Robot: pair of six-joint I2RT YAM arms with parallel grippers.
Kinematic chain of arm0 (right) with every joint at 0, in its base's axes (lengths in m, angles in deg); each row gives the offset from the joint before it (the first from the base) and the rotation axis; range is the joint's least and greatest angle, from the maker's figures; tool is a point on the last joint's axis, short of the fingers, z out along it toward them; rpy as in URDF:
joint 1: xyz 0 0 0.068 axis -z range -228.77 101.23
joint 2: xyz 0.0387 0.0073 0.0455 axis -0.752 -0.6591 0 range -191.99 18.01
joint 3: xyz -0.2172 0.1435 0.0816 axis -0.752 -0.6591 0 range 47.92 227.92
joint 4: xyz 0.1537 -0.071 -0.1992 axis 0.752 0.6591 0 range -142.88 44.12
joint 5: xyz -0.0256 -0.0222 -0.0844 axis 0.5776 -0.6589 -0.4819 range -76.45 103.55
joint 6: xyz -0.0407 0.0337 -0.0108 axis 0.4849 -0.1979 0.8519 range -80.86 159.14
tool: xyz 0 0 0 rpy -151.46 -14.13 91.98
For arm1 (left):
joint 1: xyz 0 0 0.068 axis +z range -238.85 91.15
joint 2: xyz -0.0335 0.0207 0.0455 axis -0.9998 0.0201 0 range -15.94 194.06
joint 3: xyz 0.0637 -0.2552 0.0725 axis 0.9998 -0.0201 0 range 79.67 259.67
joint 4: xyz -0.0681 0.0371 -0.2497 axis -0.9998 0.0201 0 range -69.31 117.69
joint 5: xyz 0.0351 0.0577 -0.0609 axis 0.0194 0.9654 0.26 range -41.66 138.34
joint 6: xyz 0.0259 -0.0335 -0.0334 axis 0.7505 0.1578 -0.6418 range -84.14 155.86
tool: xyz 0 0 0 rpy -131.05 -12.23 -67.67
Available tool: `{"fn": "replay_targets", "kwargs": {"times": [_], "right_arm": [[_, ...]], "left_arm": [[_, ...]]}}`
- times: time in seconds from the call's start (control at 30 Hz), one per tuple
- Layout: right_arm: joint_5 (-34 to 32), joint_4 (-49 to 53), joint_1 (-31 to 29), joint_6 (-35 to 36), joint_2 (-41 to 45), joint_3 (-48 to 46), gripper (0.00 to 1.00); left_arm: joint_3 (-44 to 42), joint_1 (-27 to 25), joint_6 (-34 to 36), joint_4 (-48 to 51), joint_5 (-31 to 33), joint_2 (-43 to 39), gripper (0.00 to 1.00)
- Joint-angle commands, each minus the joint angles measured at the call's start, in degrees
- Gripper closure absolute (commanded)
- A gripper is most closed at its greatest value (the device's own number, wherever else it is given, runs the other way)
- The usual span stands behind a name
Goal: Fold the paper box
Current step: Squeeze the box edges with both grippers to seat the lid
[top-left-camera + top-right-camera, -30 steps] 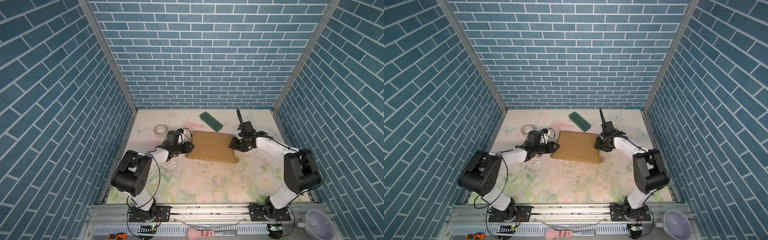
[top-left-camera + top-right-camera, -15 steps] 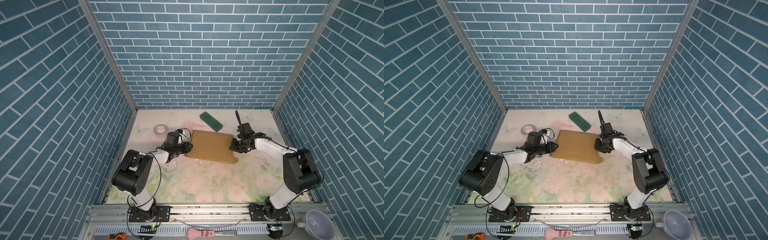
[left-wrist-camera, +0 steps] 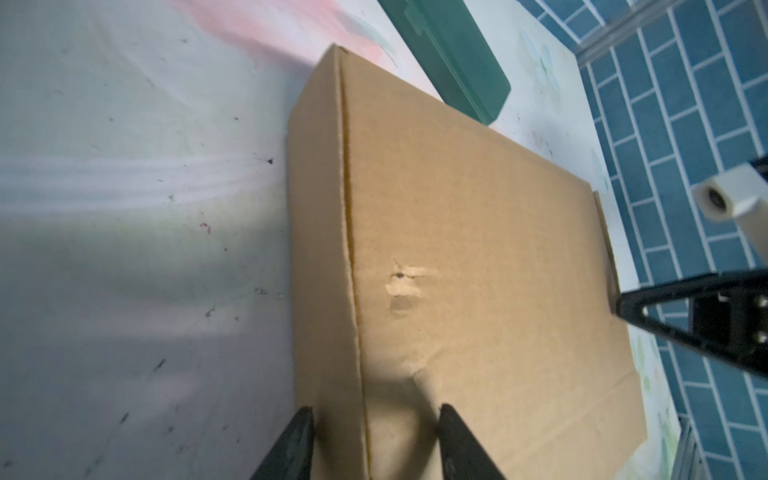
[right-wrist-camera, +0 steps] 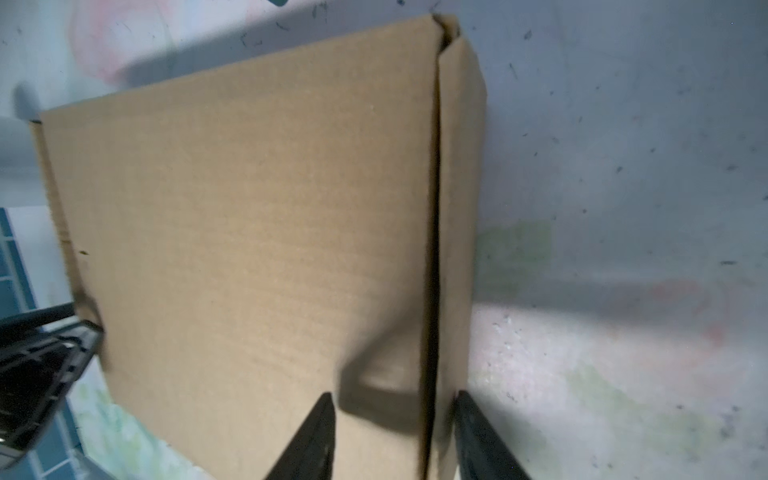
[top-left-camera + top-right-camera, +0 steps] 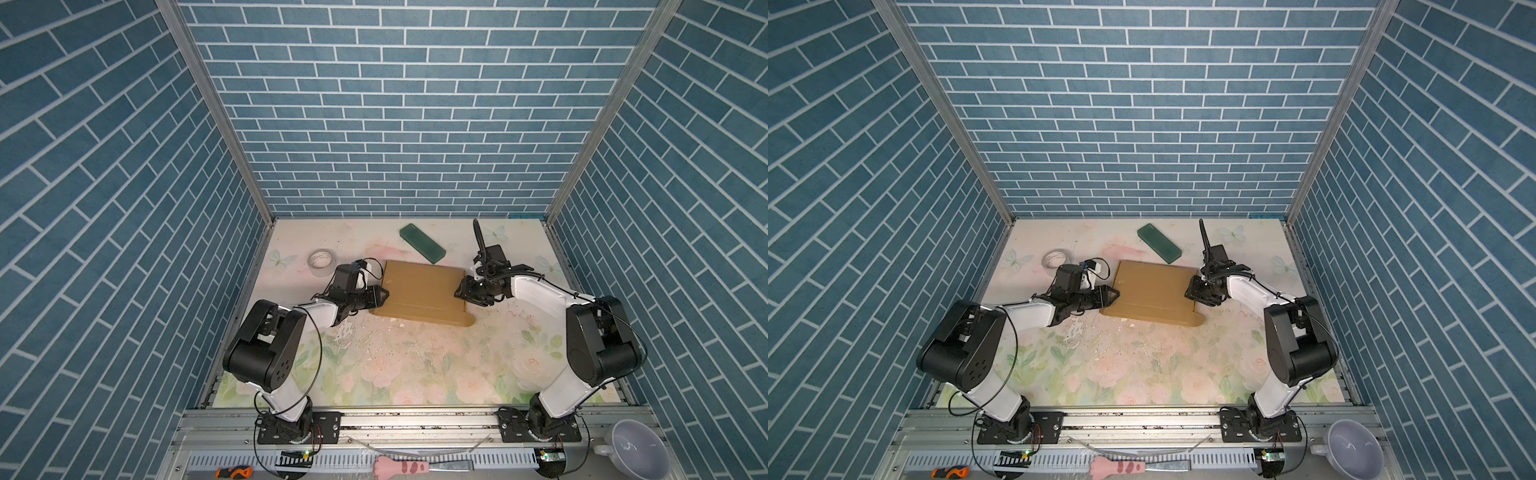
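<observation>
Box count: 1, brown cardboard box, folded shut, lying flat
Box place: far half of the tabletop, about midway between left and right edges; rounded tab poking out at its near right corner
Box surface: torn scuff on the lid near the left side, seen in the left wrist view
Arms: 2, black and white, bases at the near edge
Left gripper: at the box's left side, jaws spread, tips astride the lid's edge fold in the left wrist view; contact with the cardboard unclear
Right gripper: at the box's right side, jaws spread, tips astride the right edge seam in the right wrist view; contact unclear
Green block: 1, flat, near the far edge, just beyond the middle of the box's far side
Tape roll: 1, near the left edge, far half, behind the left gripper
Off the tabletop, in front of the near edge: 1 pale mug, 1 orange-handled screwdriver, 1 pink paw-shaped tool
Surface: pale floral print, scuffed, crumbs and specks in the middle
Room: blue brick-pattern walls on three sides, metal posts at the far corners
</observation>
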State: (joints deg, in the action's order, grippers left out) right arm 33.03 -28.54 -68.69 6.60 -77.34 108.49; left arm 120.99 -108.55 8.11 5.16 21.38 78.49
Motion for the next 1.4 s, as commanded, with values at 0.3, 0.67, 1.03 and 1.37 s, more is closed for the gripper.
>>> {"fn": "replay_targets", "kwargs": {"times": [0.3,0.67,1.03,1.37], "right_arm": [[15.00,-8.82,9.66,-0.91,-0.40,-3.98,0.22],[20.18,-17.76,10.78,-6.46,-5.07,-7.12,0.16],[22.47,-22.78,10.14,-9.01,-8.25,-9.45,0.16],[24.13,-27.80,8.35,-12.72,-10.53,-10.92,0.16]], "left_arm": [[9.28,4.11,-0.20,-0.37,-5.60,6.30,0.38],[14.26,6.03,-1.48,-0.27,-8.31,17.10,0.52],[7.37,10.91,-4.95,-4.07,-9.64,18.38,0.66],[4.05,13.90,-5.87,-4.01,-9.69,18.84,0.71]]}}
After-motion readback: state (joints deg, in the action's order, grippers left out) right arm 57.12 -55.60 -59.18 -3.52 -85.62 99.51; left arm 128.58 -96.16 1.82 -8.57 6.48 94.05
